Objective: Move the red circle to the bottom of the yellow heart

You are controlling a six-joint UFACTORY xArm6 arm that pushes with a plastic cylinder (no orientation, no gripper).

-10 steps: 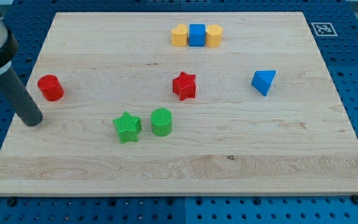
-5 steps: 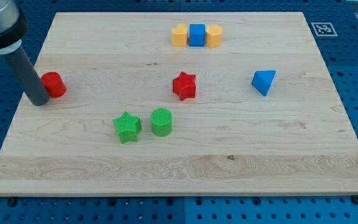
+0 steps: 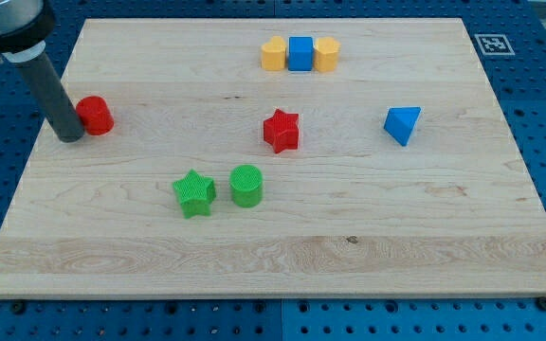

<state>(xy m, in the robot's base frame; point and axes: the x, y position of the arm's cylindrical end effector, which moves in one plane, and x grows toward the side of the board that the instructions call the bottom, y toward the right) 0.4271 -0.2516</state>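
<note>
The red circle [image 3: 95,115] is a short red cylinder near the board's left edge. My tip [image 3: 69,135] touches its lower-left side, and the dark rod rises from there to the view's top left. At the view's top centre, two yellow blocks flank a blue cube [image 3: 300,53]: one on the left [image 3: 273,54] and one on the right [image 3: 326,54]. I cannot tell which of the two is the heart. The red circle lies far to the left of them and lower.
A red star [image 3: 281,131] sits mid-board. A green star [image 3: 194,193] and a green cylinder [image 3: 246,186] stand side by side below it. A blue triangle [image 3: 402,124] is at the right. The wooden board [image 3: 282,256] rests on a blue pegboard.
My tip moved up and right from below-left of the red circle and met it. The red circle slid slightly right and toward the view's top.
</note>
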